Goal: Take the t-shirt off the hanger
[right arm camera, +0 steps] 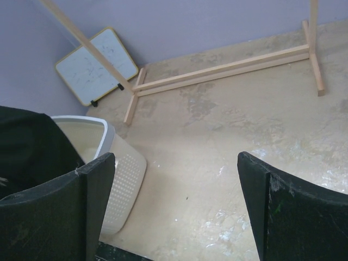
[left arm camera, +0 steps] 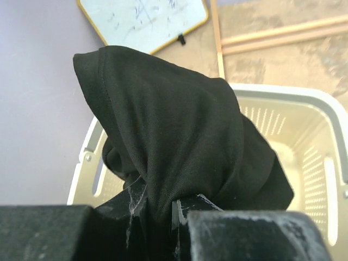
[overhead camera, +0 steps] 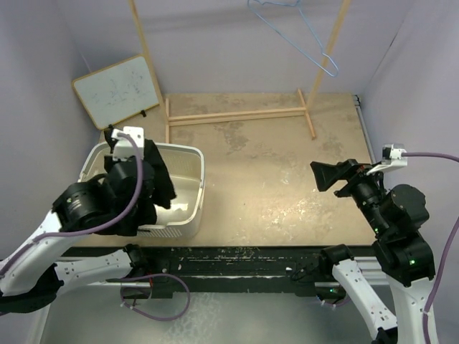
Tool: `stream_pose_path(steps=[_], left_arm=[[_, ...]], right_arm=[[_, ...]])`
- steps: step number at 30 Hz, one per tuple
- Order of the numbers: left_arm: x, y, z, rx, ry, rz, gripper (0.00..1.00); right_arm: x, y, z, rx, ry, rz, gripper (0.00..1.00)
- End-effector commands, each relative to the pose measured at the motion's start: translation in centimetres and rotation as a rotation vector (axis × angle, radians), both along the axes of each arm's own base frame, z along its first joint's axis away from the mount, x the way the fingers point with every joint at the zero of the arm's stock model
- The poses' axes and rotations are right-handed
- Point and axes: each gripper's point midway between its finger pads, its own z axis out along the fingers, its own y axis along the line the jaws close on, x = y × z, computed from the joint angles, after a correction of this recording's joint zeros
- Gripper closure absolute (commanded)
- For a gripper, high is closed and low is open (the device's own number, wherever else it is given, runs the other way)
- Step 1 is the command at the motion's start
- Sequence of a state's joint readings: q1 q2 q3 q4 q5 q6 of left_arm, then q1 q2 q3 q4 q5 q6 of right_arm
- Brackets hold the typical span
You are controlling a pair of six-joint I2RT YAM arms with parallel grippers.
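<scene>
The black cloth t-shirt [left arm camera: 179,141] is bunched in the left gripper [left arm camera: 157,215], whose jaws are pinched together on a fold of it, as the left wrist view shows. The cloth hangs down from the jaws, its long axis roughly vertical. The print is hidden in the folds. Right below it is the white perforated plastic basket [overhead camera: 188,208], and the lower cloth hangs inside its rim. Any drop looks like the left arm's job, straight down. The right gripper [right arm camera: 174,185] hovers over the worn tan table [overhead camera: 272,186] with its fingers spread and nothing between them, well apart from the shirt. At the far side stands the pale wooden rack frame [overhead camera: 237,115], and the thin light-blue wire hanger [overhead camera: 285,36] hangs from it bare, so the shirt looks to be off it
</scene>
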State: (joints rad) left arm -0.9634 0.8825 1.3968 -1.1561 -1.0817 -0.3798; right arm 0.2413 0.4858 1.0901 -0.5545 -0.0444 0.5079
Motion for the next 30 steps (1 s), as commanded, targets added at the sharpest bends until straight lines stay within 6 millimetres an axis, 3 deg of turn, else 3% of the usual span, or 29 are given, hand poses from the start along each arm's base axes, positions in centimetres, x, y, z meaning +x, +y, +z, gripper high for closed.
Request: stream_pose_path(steps=[1,5,9,14,19,26,30], left_arm=[[0.3,-0.2,-2.1,0.003,0.021,0.067,0.83],[0.7,0.1,-1.9,0.037,-0.005,0.118,0.81],[1.8,-0.1,-0.1,0.083,-0.077,0.153,0.79],[6.0,-3.8,1.4,0.189,-0.154,0.007,0.79],[9.8,-1.7,0.7,0.102,-0.076,0.011,0.85],[8.3,-2.4,-1.3,-0.008,-0.005,-0.061,0.86],[6.3,-4.0,-2.6,-0.137,0.041,-0.166,0.79]], right_arm=[[0.4,0.8,1.5,0.024,-0.046,0.037,0.06],[0.3,0.7,1.4,0.017,-0.037,0.034,0.06],[0.3,0.7,1.1,0.016,-0.033,0.031,0.06],[0.5,0.8,0.6,0.012,-0.021,0.036,0.06],[0.2,0.4,0.6,-0.003,-0.019,0.021,0.06],[0.0,-0.2,0.5,-0.014,-0.020,-0.005,0.05],[0.1,-0.3,0.2,-0.022,-0.015,-0.009,0.05]])
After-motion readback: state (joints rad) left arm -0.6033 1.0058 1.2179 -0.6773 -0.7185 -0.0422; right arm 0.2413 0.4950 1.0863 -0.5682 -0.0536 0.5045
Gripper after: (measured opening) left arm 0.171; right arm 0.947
